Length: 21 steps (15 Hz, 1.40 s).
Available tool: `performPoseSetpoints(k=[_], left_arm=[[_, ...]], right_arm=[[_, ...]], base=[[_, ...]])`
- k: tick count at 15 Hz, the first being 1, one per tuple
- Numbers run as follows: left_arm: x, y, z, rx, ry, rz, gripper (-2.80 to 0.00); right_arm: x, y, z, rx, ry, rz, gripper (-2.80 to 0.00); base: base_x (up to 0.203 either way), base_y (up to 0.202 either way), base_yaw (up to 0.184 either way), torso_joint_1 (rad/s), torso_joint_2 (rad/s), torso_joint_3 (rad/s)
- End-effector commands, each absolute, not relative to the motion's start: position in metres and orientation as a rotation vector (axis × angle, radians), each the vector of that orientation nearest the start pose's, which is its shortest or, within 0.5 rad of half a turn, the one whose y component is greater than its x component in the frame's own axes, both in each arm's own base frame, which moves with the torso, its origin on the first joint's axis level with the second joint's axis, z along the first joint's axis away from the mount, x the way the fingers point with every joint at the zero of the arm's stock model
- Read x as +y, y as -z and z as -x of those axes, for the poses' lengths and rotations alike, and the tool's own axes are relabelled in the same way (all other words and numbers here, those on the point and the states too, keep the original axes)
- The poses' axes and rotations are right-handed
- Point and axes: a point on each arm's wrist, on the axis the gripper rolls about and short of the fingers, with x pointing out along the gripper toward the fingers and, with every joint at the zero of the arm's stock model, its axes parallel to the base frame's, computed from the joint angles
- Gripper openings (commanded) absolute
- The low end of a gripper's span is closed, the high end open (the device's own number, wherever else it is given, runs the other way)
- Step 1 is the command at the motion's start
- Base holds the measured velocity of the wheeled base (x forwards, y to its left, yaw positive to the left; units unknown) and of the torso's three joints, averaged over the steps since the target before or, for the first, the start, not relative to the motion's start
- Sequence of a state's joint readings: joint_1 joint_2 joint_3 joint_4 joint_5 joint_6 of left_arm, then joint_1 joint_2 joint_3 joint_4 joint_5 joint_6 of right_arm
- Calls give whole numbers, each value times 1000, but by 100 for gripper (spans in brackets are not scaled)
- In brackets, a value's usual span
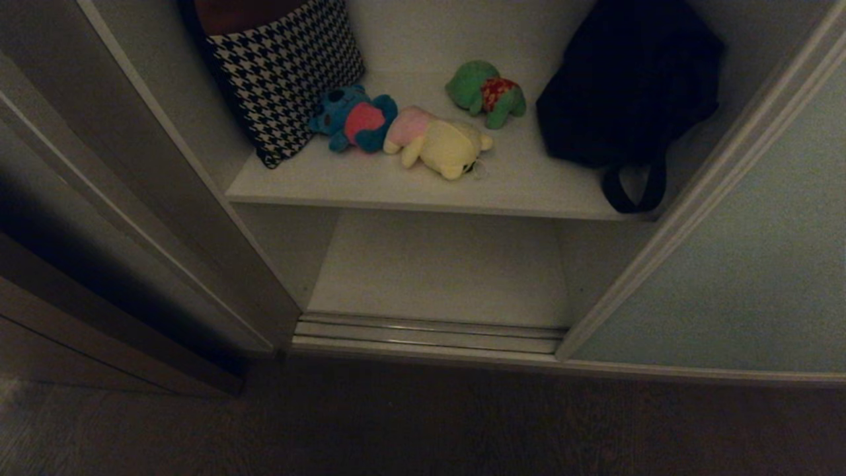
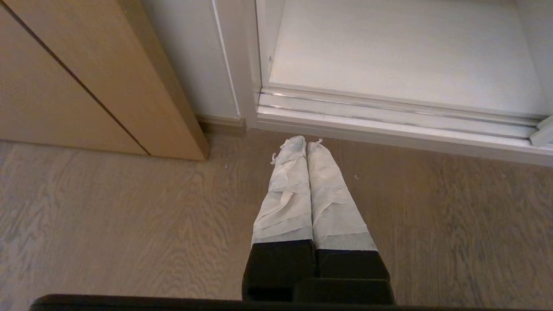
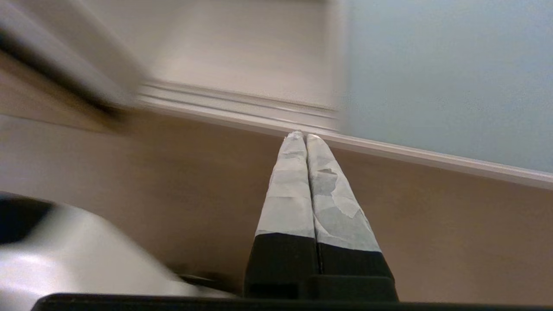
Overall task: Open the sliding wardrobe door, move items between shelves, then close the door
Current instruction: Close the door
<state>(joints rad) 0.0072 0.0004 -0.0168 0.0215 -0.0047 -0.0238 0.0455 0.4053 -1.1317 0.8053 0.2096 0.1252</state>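
Lying soft and light on the upper shelf point(image 1: 529, 192), the cream-yellow plush toy point(image 1: 446, 144) looks easiest to pinch at its belly, while the right gripper point(image 3: 306, 137) hangs pressed together

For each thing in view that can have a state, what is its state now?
sliding wardrobe door: slid aside, wardrobe open.
blue toy: lying on upper shelf.
yellow toy: lying there, touching the blue toy.
green toy: there, apart.
lower shelf: bare.
left gripper: shut, empty.
right gripper: shut, empty.
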Motion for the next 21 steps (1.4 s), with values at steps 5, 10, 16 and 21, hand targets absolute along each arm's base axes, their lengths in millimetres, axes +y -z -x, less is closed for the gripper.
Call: performPoseSetpoints(k=[5,10,16,21], left_arm=[[0,-78,24,6,-3,23,-280],[0,-78,24,6,-3,25,-280],[0,-78,24,6,-3,25,-280],[0,-78,24,6,-3,25,-280]], right_arm=[[9,-352,-15,183,-401,-371,-280],[12,-363,-68,164,-363,-378,-280],[11,-363,-104,176,-326,-382,-280],[0,-363,-143,170,-268,-391,-280]], base=[[0,0,0,0,0,0],[0,0,0,0,0,0],[0,0,0,0,0,0],[0,0,0,0,0,0]])
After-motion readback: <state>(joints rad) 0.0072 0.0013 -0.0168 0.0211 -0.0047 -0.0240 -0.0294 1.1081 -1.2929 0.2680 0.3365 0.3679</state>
